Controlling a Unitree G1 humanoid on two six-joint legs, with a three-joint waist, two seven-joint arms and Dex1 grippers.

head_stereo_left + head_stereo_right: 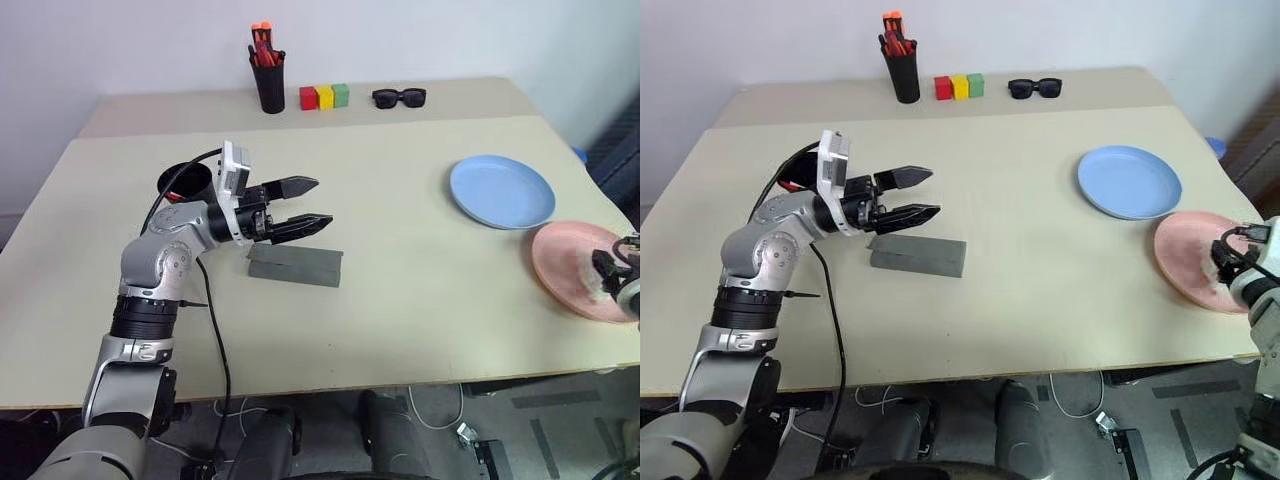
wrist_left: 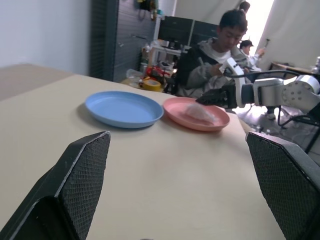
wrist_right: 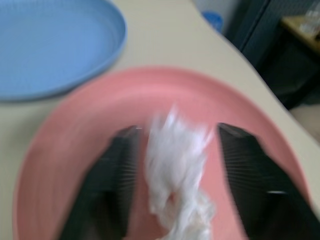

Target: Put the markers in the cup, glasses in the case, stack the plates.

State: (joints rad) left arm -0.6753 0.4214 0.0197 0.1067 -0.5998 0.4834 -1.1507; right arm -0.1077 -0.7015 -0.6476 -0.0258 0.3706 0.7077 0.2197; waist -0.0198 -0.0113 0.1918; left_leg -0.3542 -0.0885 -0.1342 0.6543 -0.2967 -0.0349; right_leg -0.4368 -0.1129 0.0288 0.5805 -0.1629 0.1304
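1. The left gripper (image 1: 305, 206) hangs above the bench (image 1: 400, 300), pointing toward the right side, with its jaws wide open and holding nothing.
2. The grey case (image 1: 296, 266) lies closed on the bench directly under and just in front of the left fingertips (image 1: 300, 185).
3. The right gripper (image 3: 177, 165) sits over the pink plate (image 1: 570, 270) at the bench's right edge. Its jaws stand apart on either side of a crumpled white wad (image 3: 175, 170) that lies in the plate; whether the fingers touch the wad cannot be told.
4. The blue plate (image 1: 502, 191) lies just beyond the pink plate, rims near each other, not stacked.
5. The black cup (image 1: 186, 181) stands behind the left arm, partly hidden by the wrist; something red shows at its rim.
6. At the far edge, from left to right, stand a black pen holder (image 1: 268, 85) with orange-red pens, three blocks (image 1: 324, 96) in red, yellow and green, and black sunglasses (image 1: 399, 97).
7. In the left wrist view, a person (image 2: 215, 60) sits beyond the bench.
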